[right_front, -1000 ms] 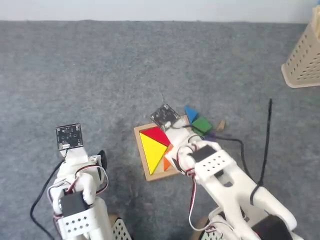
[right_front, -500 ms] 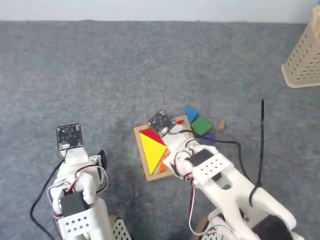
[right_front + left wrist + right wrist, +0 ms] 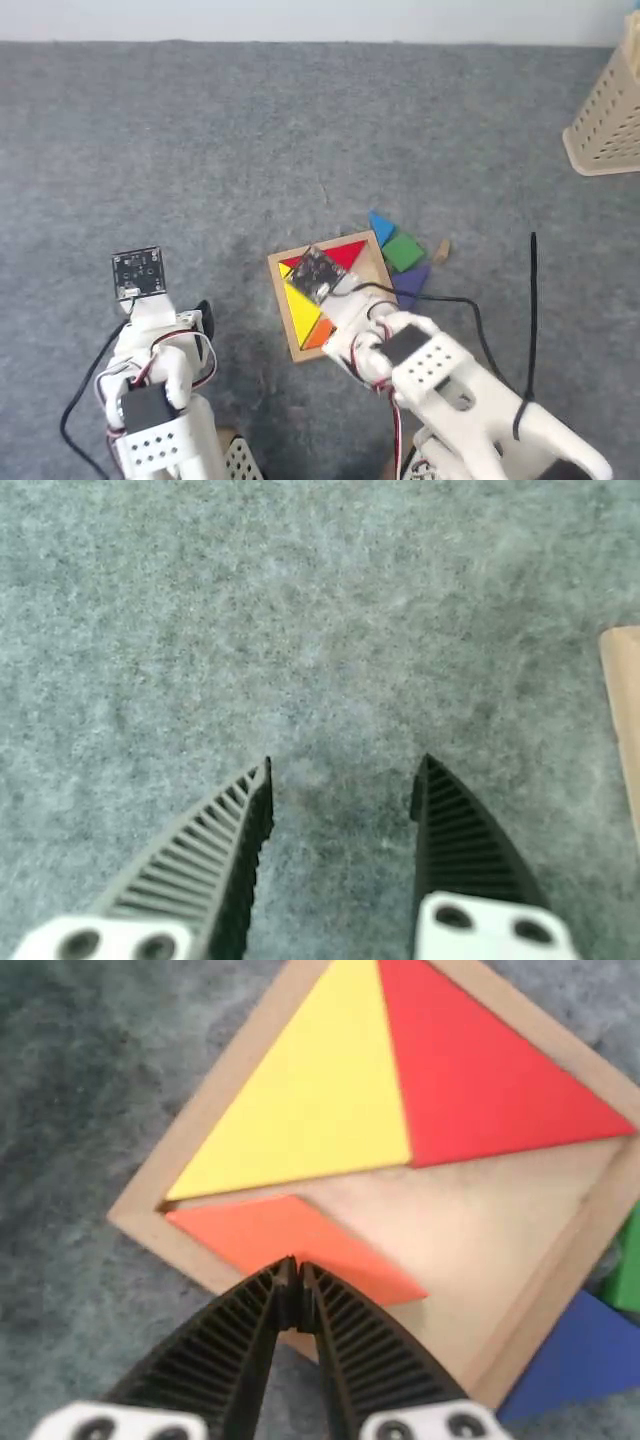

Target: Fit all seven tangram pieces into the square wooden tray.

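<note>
— Where the right arm (image 3: pixel 440 370) leans in over the table (image 3: pixel 200 150), how do its jaws stand?

— Pressed together, tip against tip, with nothing between them. In the right wrist view they hang over the orange piece (image 3: pixel 290 1230), at the tray rim nearest that arm. I cannot tell whether they touch it.

— And the square wooden tray (image 3: pixel 500 1220) itself?

— It lies on the grey table just in front of the right arm, set slightly askew. Three pieces are inside. The yellow triangle (image 3: pixel 310 1100) and the red triangle (image 3: pixel 480 1070) lie with their edges meeting, and the orange piece runs along the rim beside the yellow one. The rest of the tray floor is bare wood.

— The other pieces?

— They are outside, by the tray's far right side. A blue piece (image 3: pixel 381 226) sits with a green piece (image 3: pixel 403 250) touching it, and a purple piece (image 3: pixel 410 283) lies just beside the rim. A small tan piece (image 3: pixel 441 250) lies just past the green one.

— The left arm (image 3: pixel 150 340)?

— It is well apart from the tray, on the table's left. Its jaws are spread wide and hold nothing, with grey table cover beneath them.

— Anything else?

— A cream slotted basket (image 3: pixel 608 110) stands at the far right edge.
</note>
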